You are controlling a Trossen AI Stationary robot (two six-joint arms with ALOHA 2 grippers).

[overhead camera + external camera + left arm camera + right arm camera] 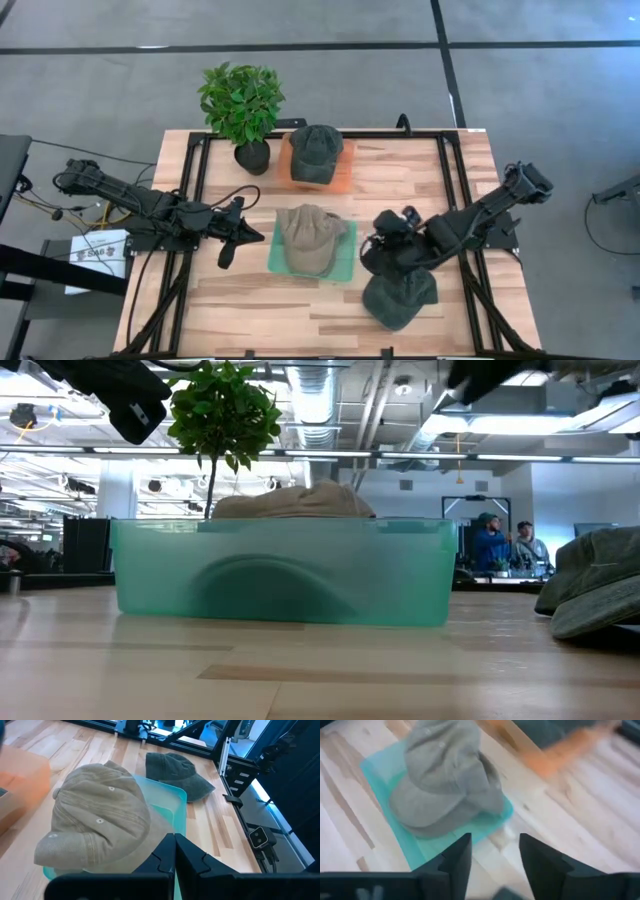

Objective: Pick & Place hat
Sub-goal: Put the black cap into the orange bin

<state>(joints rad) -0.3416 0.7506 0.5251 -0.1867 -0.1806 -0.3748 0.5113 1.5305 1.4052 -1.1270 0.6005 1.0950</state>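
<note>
A tan cap (308,238) lies crown up in a teal tray (345,262) at the table's middle; both also show in the left wrist view (100,820) and the right wrist view (447,780). A dark green cap lies flat on the table near the front right and shows in the low view (598,585). Another dark green cap (316,152) rests on an orange tray (345,172) at the back. My left gripper (254,237) is shut and empty, just left of the teal tray. My right gripper (380,250) is open and empty, between the teal tray and the front right cap.
A potted plant (243,105) stands at the back left, beside the orange tray. Black frame rails (190,190) run along the table's left, right and far sides. Bare wood lies along the front left (250,310). People stand in the room far behind (505,542).
</note>
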